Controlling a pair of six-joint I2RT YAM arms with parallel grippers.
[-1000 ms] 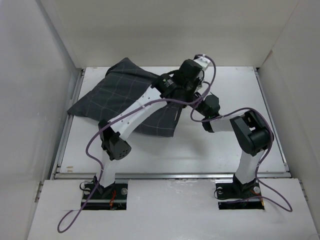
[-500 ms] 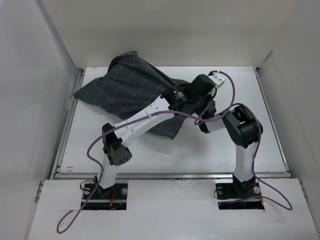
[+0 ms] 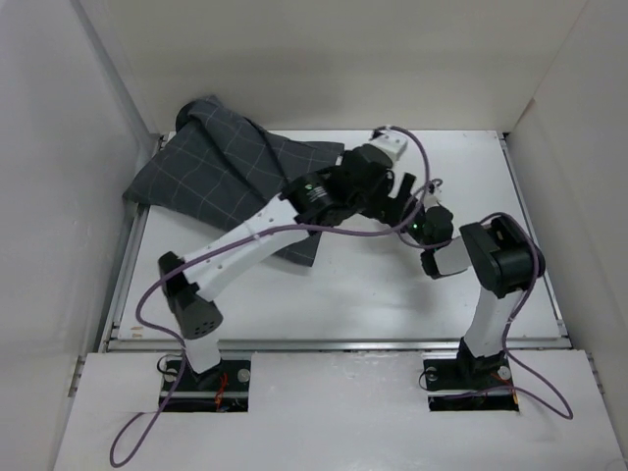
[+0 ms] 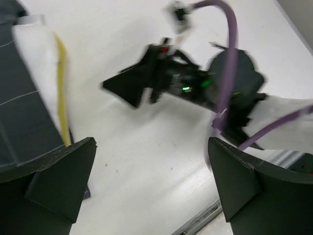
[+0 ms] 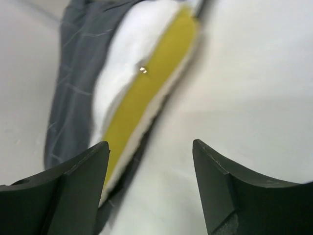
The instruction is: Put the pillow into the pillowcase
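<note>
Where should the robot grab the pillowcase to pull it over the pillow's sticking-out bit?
Probably the hem of the pillowcase, beside the yellow edge of the pillow poking out. Come from that open end, right in the top view: there the fabric ends in a pinchable edge.

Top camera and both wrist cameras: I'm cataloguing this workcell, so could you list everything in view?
Dark charcoal-grey, grid-patterned fabric pillowcase: one, charcoal, far-left part of the table.
Soft, plump, cream, yellow-banded pillow: one, cream and yellow, its end showing at the pillowcase's open mouth.
Flat white table: one, white, under everything.
Plain white enclosure walls: three, white, left, back and right of the table.
Thin purple cables: two, purple, one along each arm.
Left gripper: one, black, open and empty, beside the pillowcase's mouth.
Right gripper: one, black, open and empty, facing the pillow's end.
</note>
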